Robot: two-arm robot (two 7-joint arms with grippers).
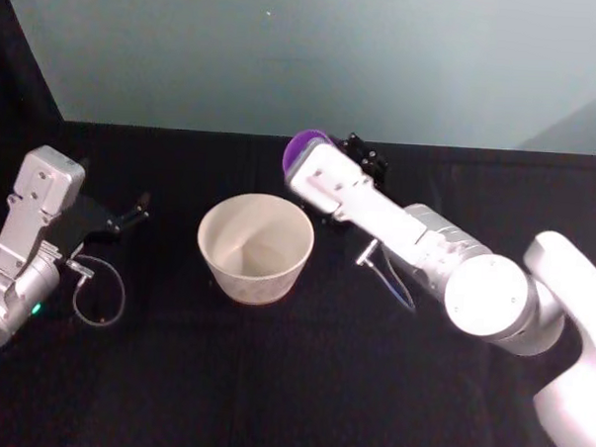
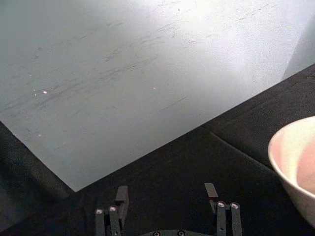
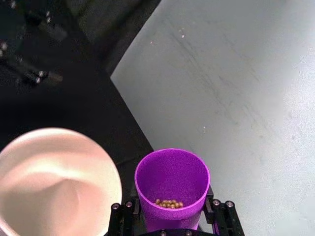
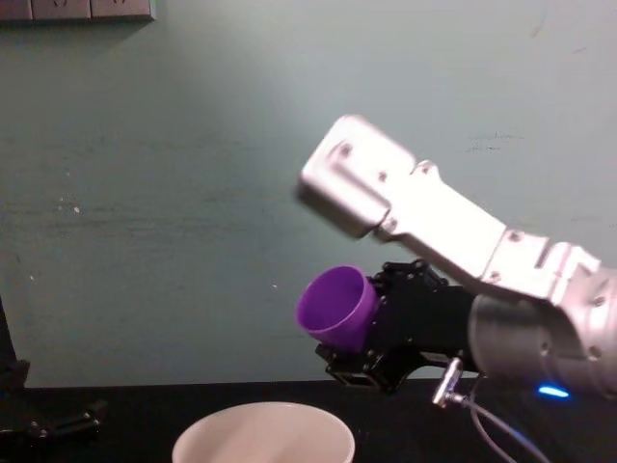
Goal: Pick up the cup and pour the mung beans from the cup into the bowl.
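I read this as a robotics lab test bench: a table draped in black cloth [image 1: 271, 381], a bare pale green wall [image 4: 174, 193] behind it, pale wall plates [image 4: 92, 8] high up, and a black drape [image 1: 10, 62] at the left.

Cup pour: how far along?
Done: right pincer grips the cup, lifted and tilted toward the bowl. In hand: the tip; mung beans sit at the cup's bottom. Remaining: emptying them into the bowl, which looks empty. The left pincer idles open at the left.
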